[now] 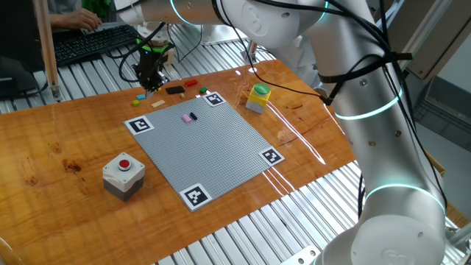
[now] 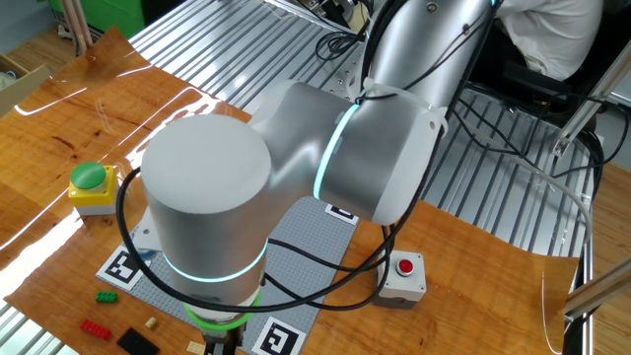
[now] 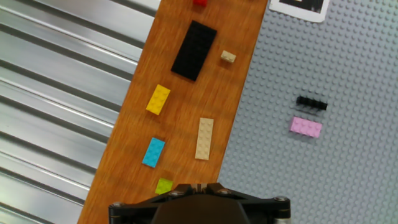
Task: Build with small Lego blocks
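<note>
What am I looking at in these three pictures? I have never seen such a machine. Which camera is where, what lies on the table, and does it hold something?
This is one robot arm with a two-finger gripper. Two pictures come from fixed cameras on different sides of the wooden table. The third looks down from the hand itself. On the table lies a grey studded baseplate carrying a pink brick and a small black brick. Beside it lie loose bricks, among them a yellow brick and a blue brick. The gripper is shut, low over these. It pinches none.
</note>
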Controlling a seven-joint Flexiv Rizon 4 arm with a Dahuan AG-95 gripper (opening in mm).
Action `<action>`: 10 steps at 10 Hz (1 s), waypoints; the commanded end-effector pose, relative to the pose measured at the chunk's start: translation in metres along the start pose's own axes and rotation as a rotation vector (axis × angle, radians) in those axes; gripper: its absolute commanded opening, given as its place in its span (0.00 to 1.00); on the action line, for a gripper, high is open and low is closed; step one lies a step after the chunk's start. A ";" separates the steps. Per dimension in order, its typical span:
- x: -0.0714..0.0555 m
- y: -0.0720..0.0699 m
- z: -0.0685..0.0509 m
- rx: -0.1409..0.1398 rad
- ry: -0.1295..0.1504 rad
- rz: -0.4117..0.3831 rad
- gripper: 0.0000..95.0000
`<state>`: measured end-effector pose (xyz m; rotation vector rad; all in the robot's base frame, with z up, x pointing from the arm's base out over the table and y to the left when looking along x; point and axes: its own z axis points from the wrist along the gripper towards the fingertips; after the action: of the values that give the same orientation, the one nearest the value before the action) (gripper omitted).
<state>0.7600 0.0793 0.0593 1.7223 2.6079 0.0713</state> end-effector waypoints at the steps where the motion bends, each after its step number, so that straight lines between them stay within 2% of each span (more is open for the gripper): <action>1: 0.000 -0.001 0.000 -0.010 0.009 0.045 0.00; 2: 0.000 -0.001 0.000 -0.020 0.012 0.102 0.20; 3: 0.000 -0.001 0.000 -0.026 0.010 0.112 0.40; 10: 0.000 -0.001 0.000 -0.035 0.008 0.176 0.40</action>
<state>0.7595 0.0791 0.0585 1.9396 2.4378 0.1263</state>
